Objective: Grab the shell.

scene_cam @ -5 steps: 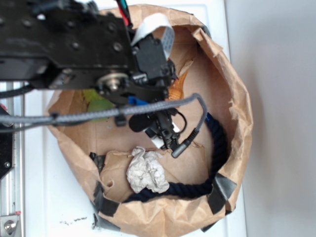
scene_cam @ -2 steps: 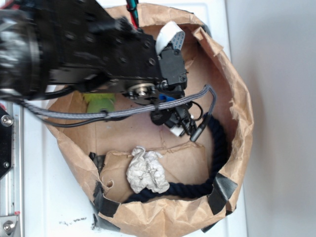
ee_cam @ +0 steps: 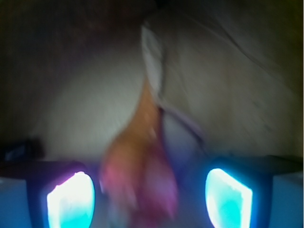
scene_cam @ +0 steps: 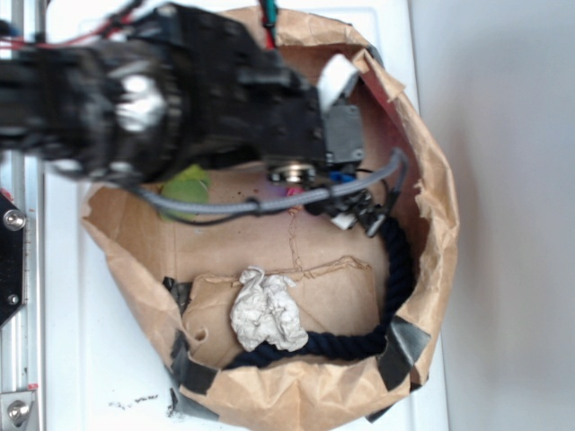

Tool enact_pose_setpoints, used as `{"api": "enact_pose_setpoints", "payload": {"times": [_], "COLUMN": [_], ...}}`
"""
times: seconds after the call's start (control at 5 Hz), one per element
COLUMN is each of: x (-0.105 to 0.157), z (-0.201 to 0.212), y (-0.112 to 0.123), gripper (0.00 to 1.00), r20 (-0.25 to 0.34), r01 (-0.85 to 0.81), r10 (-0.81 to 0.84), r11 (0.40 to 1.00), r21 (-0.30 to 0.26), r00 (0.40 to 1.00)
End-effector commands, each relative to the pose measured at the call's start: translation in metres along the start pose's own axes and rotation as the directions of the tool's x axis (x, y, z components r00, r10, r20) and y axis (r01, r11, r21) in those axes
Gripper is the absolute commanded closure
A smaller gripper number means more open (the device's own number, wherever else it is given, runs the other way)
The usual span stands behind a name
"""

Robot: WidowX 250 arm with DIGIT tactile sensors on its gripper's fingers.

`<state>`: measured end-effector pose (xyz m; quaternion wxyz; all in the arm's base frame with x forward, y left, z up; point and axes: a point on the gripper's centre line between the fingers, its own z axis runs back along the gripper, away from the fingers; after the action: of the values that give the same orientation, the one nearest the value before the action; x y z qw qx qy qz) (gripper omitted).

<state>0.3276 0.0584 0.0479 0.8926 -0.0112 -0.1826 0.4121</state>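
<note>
Hanging at the right of the paper bag's hollow in the exterior view, the pincer (scene_cam: pixel 359 214) is blurred and mostly hidden under the black arm (scene_cam: pixel 180 99), so I cannot tell there how wide it stands. In the wrist view its two fingers (ee_cam: pixel 71 199) glow at lower left and lower right, set well apart, with the orange-brown shell (ee_cam: pixel 137 161) smeared between them, its thin tail pointing up; whether they touch it I cannot tell. No writing can be read anywhere. The paper bag (scene_cam: pixel 431 215) rim rises close on the right. A dark rope (scene_cam: pixel 395 269) curves along the lower right wall. The whitish crumpled lump (scene_cam: pixel 266 310) lies lower centre, the lime-green toy (scene_cam: pixel 187 187) at left.
</note>
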Motion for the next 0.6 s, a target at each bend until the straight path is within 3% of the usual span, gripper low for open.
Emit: {"api": "enact_pose_setpoints", "payload": {"times": [0.0,0.2,0.4], "x": [0.0094,0.0053,0.0036], "z": [0.0027,0.0004,0.0101], "y": [-0.0022,-0.0001,0.0025], "gripper": [0.0,1.0,1.0], "r20": [0.09,0.078,0.056], "r01": [0.054,0.064,0.076], "r10": [-0.051,-0.061,-0.073], "r11": [0.998,0.997,0.996], "r21": [-0.039,-0.037,-0.047], "r00": [0.995,0.995,0.996]}}
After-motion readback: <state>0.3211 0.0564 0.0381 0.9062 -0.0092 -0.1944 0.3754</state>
